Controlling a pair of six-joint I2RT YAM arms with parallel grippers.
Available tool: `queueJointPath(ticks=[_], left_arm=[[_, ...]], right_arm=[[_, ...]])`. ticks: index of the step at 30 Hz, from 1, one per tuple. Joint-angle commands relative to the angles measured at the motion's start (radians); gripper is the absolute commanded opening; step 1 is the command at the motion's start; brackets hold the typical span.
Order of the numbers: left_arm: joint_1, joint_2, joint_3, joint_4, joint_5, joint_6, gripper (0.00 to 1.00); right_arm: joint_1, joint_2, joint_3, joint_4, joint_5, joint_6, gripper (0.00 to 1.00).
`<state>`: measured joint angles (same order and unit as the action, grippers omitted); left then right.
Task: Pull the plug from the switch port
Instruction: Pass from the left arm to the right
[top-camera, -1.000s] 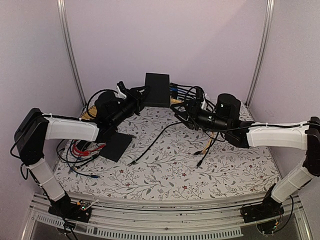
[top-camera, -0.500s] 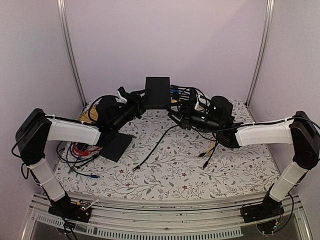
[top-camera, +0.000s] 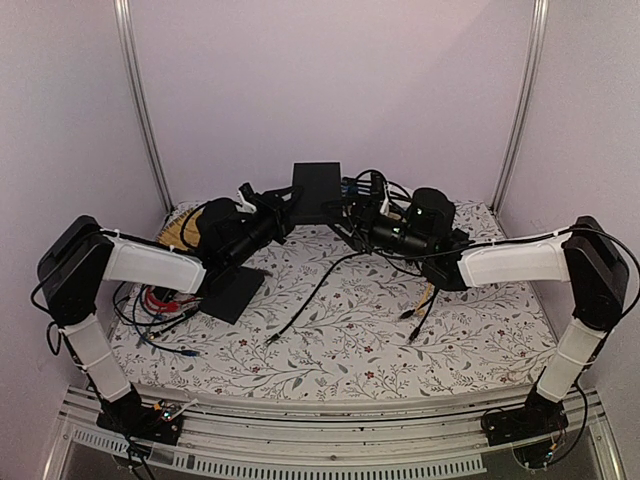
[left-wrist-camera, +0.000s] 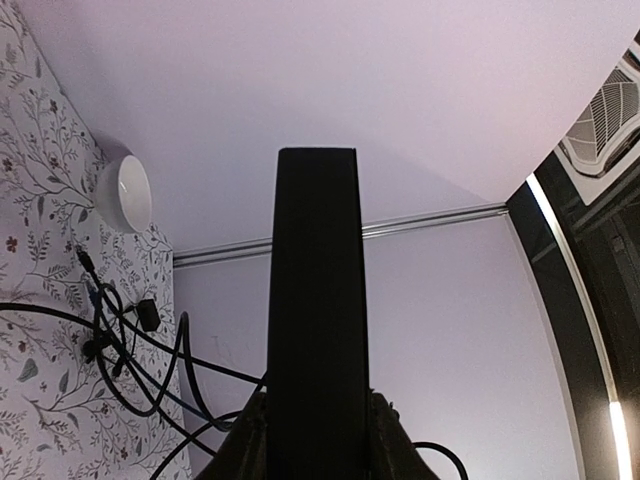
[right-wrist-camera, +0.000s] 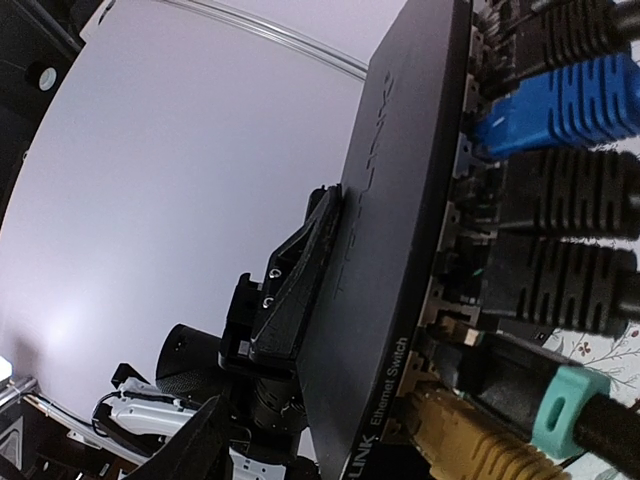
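Note:
The switch (top-camera: 316, 190) is a flat black box held off the table at the back centre. My left gripper (top-camera: 287, 200) is shut on its left side; in the left wrist view the switch (left-wrist-camera: 316, 300) stands edge-on between the jaws. Several plugs sit in its row of ports: a blue plug (right-wrist-camera: 560, 105), black plugs (right-wrist-camera: 560, 200), a teal-banded plug (right-wrist-camera: 565, 400) and a yellow plug (right-wrist-camera: 470, 440). My right gripper (top-camera: 357, 212) is open just right of the ports, among the cables. One of its fingers (right-wrist-camera: 190, 450) shows close to the switch (right-wrist-camera: 400, 230).
A thin black slab (top-camera: 232, 290) lies on the floral cloth at the left, beside a tangle of red and black cables (top-camera: 160, 298). Loose black cables (top-camera: 310, 292) trail across the middle, and a yellow-tipped one (top-camera: 424, 298) lies at the right. Walls and metal posts enclose the back.
My right arm has swung left and back, bringing its gripper up to the switch's port side. The left gripper has kept its hold on the switch, which has shifted slightly.

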<state>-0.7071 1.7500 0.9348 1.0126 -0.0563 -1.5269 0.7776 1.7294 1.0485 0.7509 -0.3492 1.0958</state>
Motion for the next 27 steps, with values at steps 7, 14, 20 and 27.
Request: queueJointPath(ticks=[7,14,20,27], left_arm=[[-0.015,-0.02,0.01,0.199,0.003,-0.044,0.0],[-0.018,-0.004,0.007,0.22,0.005,-0.033,0.0],[-0.019,-0.003,0.008,0.228,0.011,0.002,0.0],[-0.011,0.008,0.017,0.221,0.058,0.075,0.0]], right_arm=[[-0.008,0.073,0.071,0.067,0.02,0.005,0.59],[-0.014,0.086,0.07,0.067,0.044,0.007,0.42],[-0.025,0.096,0.072,0.049,0.035,-0.002,0.24],[-0.043,0.111,0.064,0.036,-0.001,-0.008,0.04]])
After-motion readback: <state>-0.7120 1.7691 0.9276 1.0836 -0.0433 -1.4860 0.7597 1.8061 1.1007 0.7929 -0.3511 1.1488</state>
